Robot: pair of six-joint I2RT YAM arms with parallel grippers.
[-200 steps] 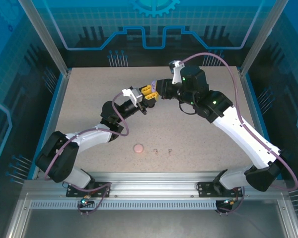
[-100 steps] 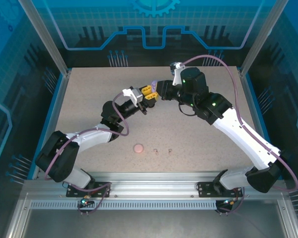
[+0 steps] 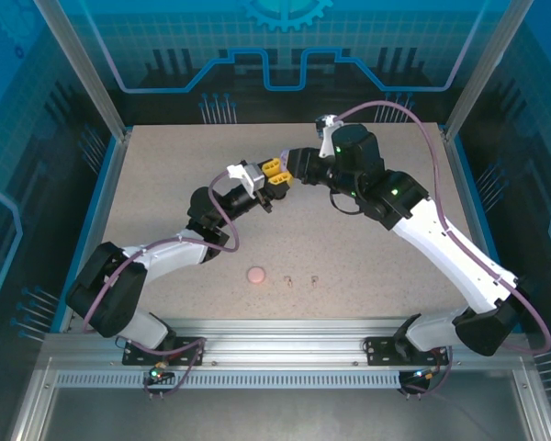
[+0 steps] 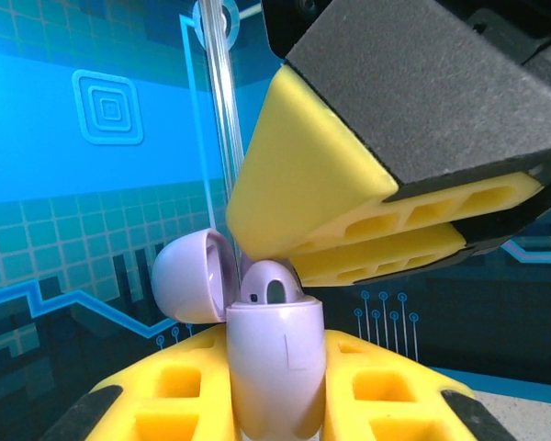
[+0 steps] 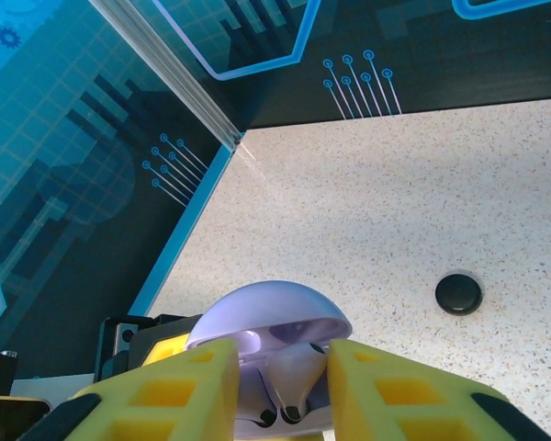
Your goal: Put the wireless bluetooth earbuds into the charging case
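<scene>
Fingers of your right gripper (image 5: 283,349) have just eased apart over the lavender charging case (image 4: 277,354), leaving the lavender earbud (image 4: 268,283) standing in its socket beside the open lid (image 4: 191,276). Your left gripper (image 4: 275,404) stays pinched on that case, held aloft above the far middle of the table (image 3: 165,184). Judge this bud delivered; two tiny buds (image 3: 287,279) wait near the pink case (image 3: 255,275).

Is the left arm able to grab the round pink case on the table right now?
Probably not yet: the left gripper is shut on the open lavender charging case, so its grip is full. The round pink case itself lies uncovered on the table.
</scene>
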